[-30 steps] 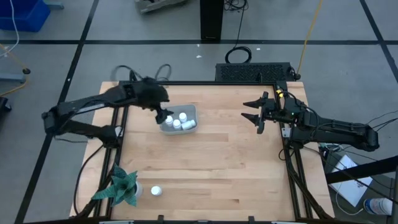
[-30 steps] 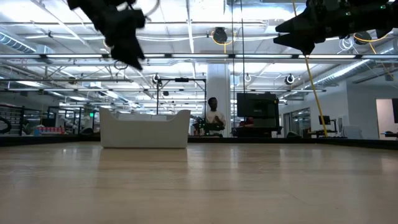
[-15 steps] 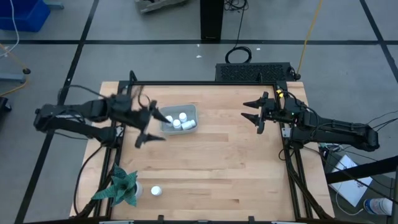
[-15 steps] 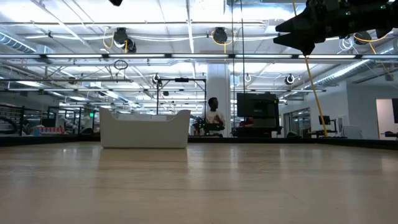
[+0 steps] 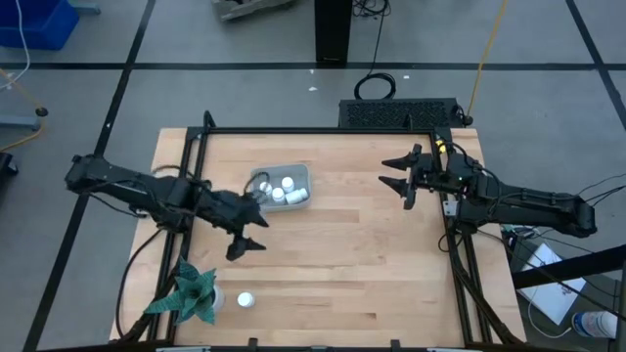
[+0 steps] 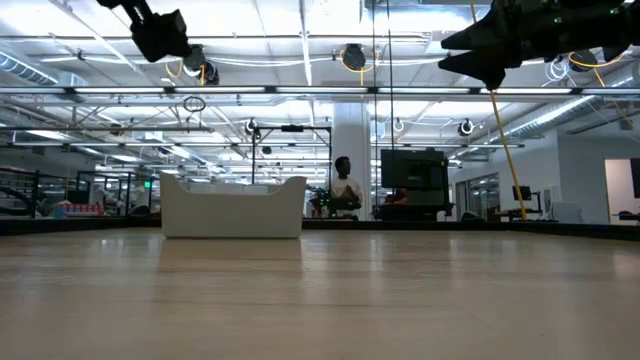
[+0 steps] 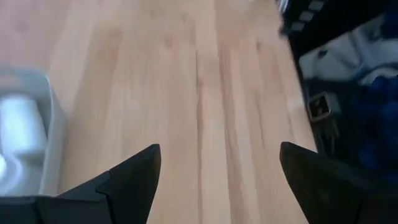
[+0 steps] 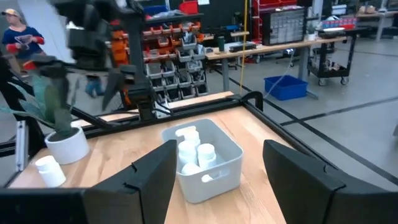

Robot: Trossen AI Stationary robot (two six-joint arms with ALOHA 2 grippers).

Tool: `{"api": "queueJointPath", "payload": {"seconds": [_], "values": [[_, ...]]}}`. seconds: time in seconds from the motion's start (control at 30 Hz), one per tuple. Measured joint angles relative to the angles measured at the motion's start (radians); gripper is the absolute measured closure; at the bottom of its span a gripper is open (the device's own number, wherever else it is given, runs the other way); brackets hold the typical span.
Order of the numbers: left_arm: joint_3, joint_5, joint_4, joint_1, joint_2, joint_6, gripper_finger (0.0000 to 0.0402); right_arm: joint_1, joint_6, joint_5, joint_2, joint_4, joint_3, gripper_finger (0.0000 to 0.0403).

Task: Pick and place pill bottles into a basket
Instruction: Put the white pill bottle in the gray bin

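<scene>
The pale grey-blue basket (image 5: 282, 186) stands on the wooden table at its far left-centre and holds several white pill bottles (image 5: 278, 195). It also shows in the right wrist view (image 8: 208, 163) and the low view (image 6: 232, 207). One more white pill bottle (image 5: 245, 300) stands on its base near the table's front left; it shows in the right wrist view too (image 8: 50, 172). My left gripper (image 5: 254, 233) is open and empty above the table, just near-left of the basket (image 7: 43, 149). My right gripper (image 5: 391, 174) is open and empty, raised at the far right.
A green star-shaped plant (image 5: 191, 293) in a white pot (image 8: 67, 146) stands at the front left corner, next to the lone bottle. A black frame rail (image 5: 323, 131) runs along the table's far edge. Bare wood lies between the two grippers. A person (image 6: 345, 185) shows far behind.
My left gripper has left its place over the basket's left end and gone toward the table's near edge, and now hangs over bare wood near-left of the basket. The basket, the bottles and my right gripper have stayed put.
</scene>
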Motion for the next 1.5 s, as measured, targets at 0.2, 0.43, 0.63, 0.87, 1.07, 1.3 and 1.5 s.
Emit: {"api": "queueJointPath", "payload": {"seconds": [0.2, 0.43, 0.63, 0.87, 1.07, 1.3, 1.5], "values": [[0.206, 0.006, -0.294, -0.078, 0.194, -0.112, 0.0066, 0.000, -0.008, 0.019, 0.036, 0.019, 0.000, 0.0176], [0.397, 0.113, -0.463, -0.197, 0.389, -0.239, 0.0066, 0.000, -0.011, 0.014, 0.050, 0.047, 0.000, 0.0177], [0.401, 0.193, -0.487, -0.289, 0.461, -0.469, 0.0066, 0.002, -0.019, -0.003, 0.050, 0.061, 0.000, 0.0178], [0.398, 0.145, -0.489, -0.344, 0.526, -0.545, 0.0066, 0.002, -0.020, -0.018, 0.049, 0.084, 0.000, 0.0179], [0.398, 0.135, -0.506, -0.363, 0.578, -0.530, 0.0066, 0.002, -0.003, -0.042, 0.049, 0.083, 0.000, 0.0179], [0.398, 0.114, -0.516, -0.366, 0.621, -0.531, 0.0066, 0.002, -0.003, -0.042, 0.049, 0.096, 0.000, 0.0179], [0.398, 0.141, -0.497, -0.384, 0.649, -0.554, 0.0066, 0.002, -0.003, -0.042, 0.049, 0.105, 0.000, 0.0179]]}}
